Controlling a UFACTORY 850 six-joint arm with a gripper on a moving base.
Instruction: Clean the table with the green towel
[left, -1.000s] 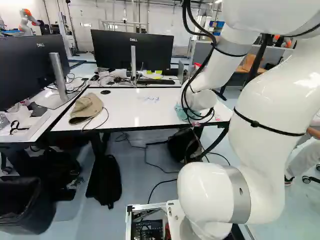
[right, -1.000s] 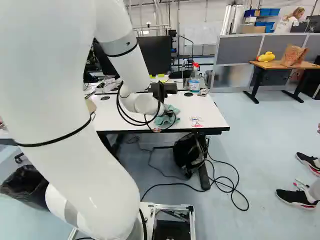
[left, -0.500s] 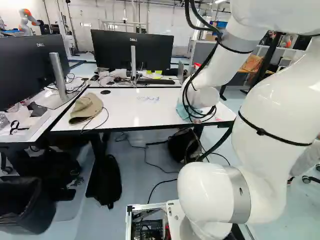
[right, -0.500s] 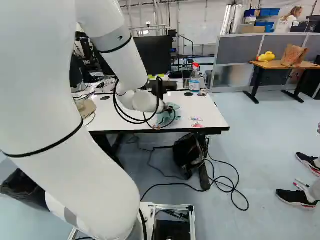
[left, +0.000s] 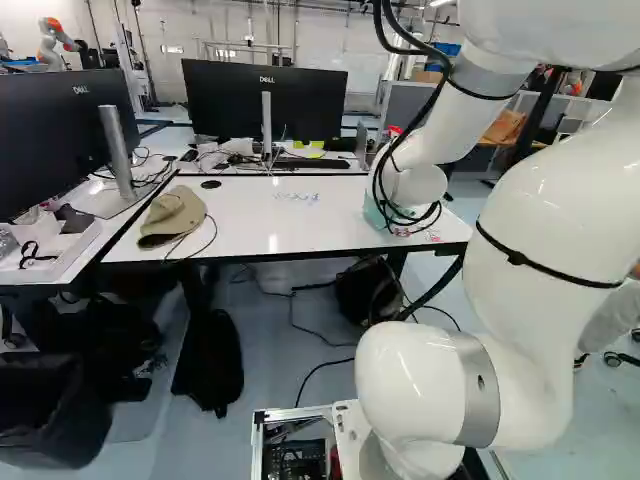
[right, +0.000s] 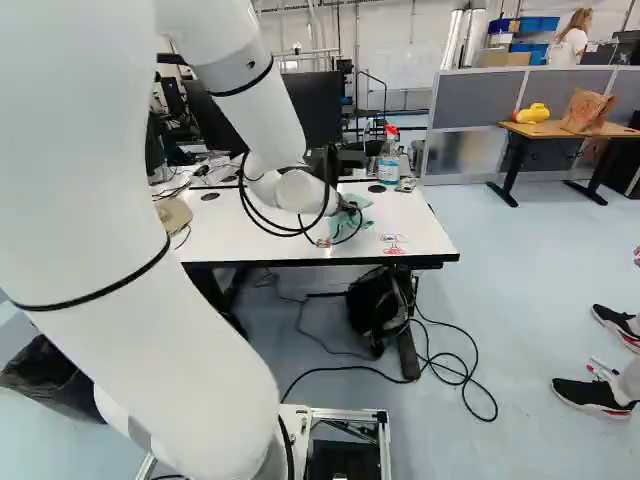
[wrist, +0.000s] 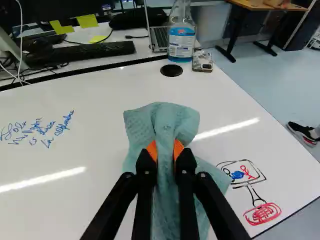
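Towel (wrist: 137, 130) on table (wrist: 110, 105), hat (left: 176, 214) to its left, bottle (wrist: 181, 42) behind

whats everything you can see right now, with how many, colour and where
towel: 1, pale green, gripped over the table
table: 1, white, ahead of the arm
writing: 1 patch, blue, on the table
drawing: 1, red, black and blue, near the table's edge
spray bottle: 1, clear, blue liquid, beyond the towel
discs: 2, black, one near the bottle, one farther left
cap: 1, tan, table's left end, left base view
monitors: at least 2, black, beyond and left of the table
keyboard: 1, black, beyond the table
sticky notes: at least 3, yellow, by the keyboard
paper bag: 1, brown, on the wooden desk
another robot: 1, white and orange, far back
arm: 1, white
gripper: 1, black, orange pads, shut on the towel
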